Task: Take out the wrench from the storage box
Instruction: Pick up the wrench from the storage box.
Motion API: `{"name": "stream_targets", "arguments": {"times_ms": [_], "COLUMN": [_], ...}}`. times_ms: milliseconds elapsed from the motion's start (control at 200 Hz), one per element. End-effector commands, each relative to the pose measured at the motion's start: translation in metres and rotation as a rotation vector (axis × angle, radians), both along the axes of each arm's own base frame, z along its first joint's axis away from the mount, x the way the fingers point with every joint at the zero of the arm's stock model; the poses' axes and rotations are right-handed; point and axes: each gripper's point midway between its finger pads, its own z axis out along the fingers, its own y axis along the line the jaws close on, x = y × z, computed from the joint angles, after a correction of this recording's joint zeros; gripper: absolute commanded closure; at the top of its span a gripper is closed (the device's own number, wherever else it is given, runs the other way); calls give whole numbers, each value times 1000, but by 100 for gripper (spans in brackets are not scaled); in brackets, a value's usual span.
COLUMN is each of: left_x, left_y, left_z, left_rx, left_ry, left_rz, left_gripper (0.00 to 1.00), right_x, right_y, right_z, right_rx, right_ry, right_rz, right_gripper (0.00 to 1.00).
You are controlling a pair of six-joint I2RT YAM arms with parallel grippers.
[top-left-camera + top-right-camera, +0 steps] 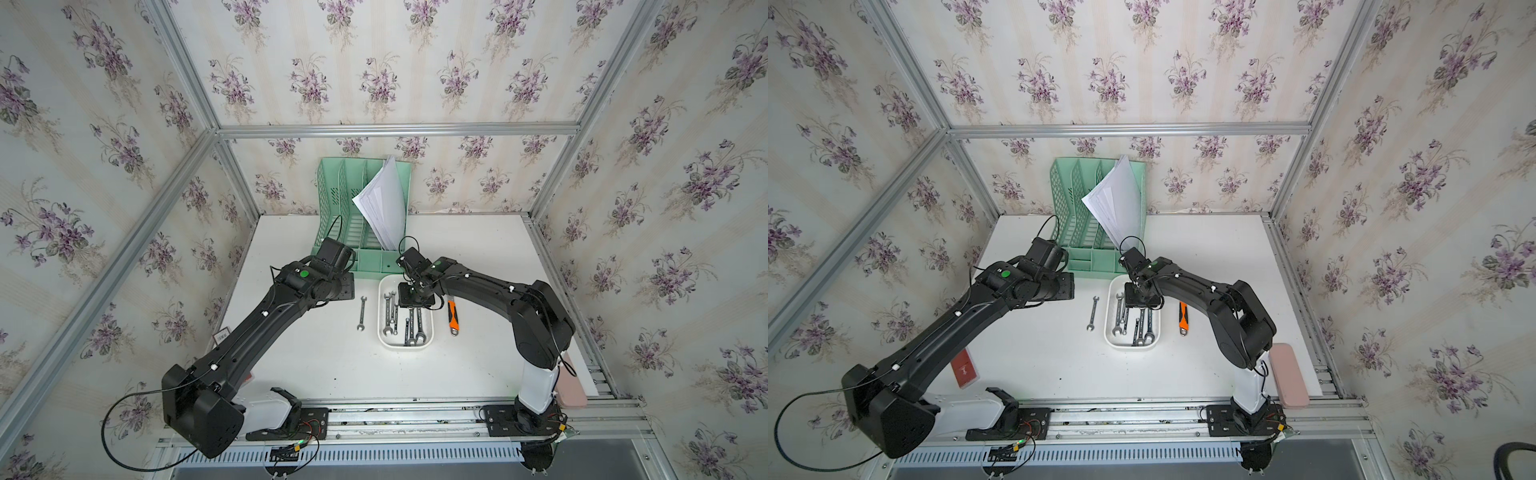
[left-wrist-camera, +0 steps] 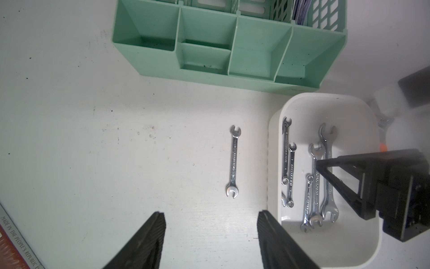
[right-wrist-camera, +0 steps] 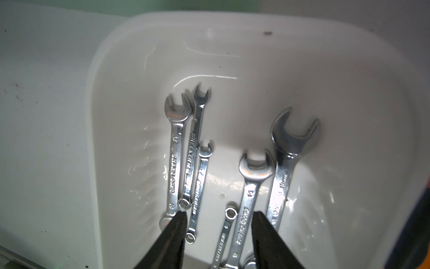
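The wrenches (image 3: 250,186) are polished metal, mirror-glossy, with stamped lettering roughening their shafts. The lone wrench (image 2: 233,163) has the same shine. The box (image 3: 279,58) is smooth white plastic, glossy and finely scratched inside. The bench (image 2: 93,139) looks matt white, faintly grained and speckled with dark marks. The organizer (image 2: 204,28) is satin mint-green plastic. My fingers (image 2: 149,240) are matt black and finely ribbed. The paper (image 1: 382,203) is plain matt white.
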Motion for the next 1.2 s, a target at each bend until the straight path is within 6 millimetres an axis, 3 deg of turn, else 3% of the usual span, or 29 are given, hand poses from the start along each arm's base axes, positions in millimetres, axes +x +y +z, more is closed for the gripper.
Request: {"name": "stream_targets", "arguments": {"times_ms": [0, 370, 614, 924, 1194], "left_x": [2, 1, 1, -1, 0], "left_y": [-2, -1, -2, -1, 0], "left_z": [-3, -13, -14, -18, -16], "left_rx": [-2, 4, -8, -13, -14], "left_ry": [-3, 10, 9, 16, 13], "left_rz": [-8, -11, -14, -9, -7], "left_gripper": [32, 31, 31, 31, 31], "right_x": [-1, -9, -11, -12, -2], "right_y": [-5, -17, -15, -24, -29], "right_z": [-9, -43, -48, -56, -64], "right_rx": [-31, -92, -80, -141, -209], "right_ry": [8, 52, 62, 66, 46], "right_rz": [-25, -47, -50, -54, -50], "right_gripper": [51, 55, 67, 71, 82]}}
